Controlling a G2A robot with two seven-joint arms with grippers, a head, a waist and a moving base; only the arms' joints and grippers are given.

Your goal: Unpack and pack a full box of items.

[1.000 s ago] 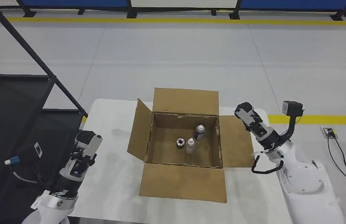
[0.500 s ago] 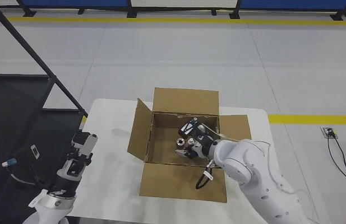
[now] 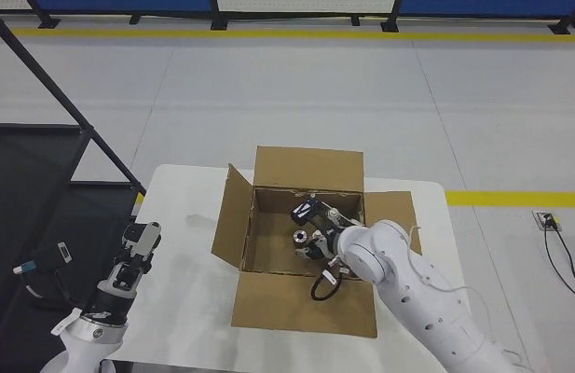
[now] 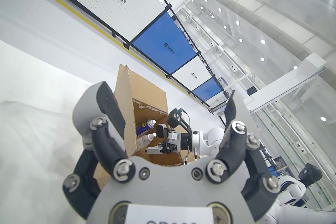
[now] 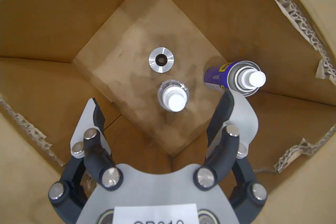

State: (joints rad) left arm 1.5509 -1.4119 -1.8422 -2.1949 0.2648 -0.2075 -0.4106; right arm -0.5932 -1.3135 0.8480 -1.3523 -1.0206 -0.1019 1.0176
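Observation:
An open cardboard box [image 3: 268,238] stands mid-table with all flaps out. On its floor are a clear bottle with a white cap [image 5: 173,97], a metal ring [image 5: 161,60] and a blue spray can [image 5: 232,75], all upright. My right gripper [image 5: 160,101] hangs open inside the box, above the clear bottle, with one fingertip close to the spray can. Nothing is between its fingers. My left gripper [image 4: 168,101] is open and empty, off to the box's left over the table [image 3: 189,280], and faces the box [image 4: 149,101].
The white table has free room left and right of the box. A black frame and dark panel [image 3: 45,186] stand beside the table's left edge. The box's torn inner edges [image 5: 294,12] ring the opening around my right gripper.
My right arm swung from the table's right side over the box and down into it. It now covers the bottle and can in the top view. The left gripper drew back slightly.

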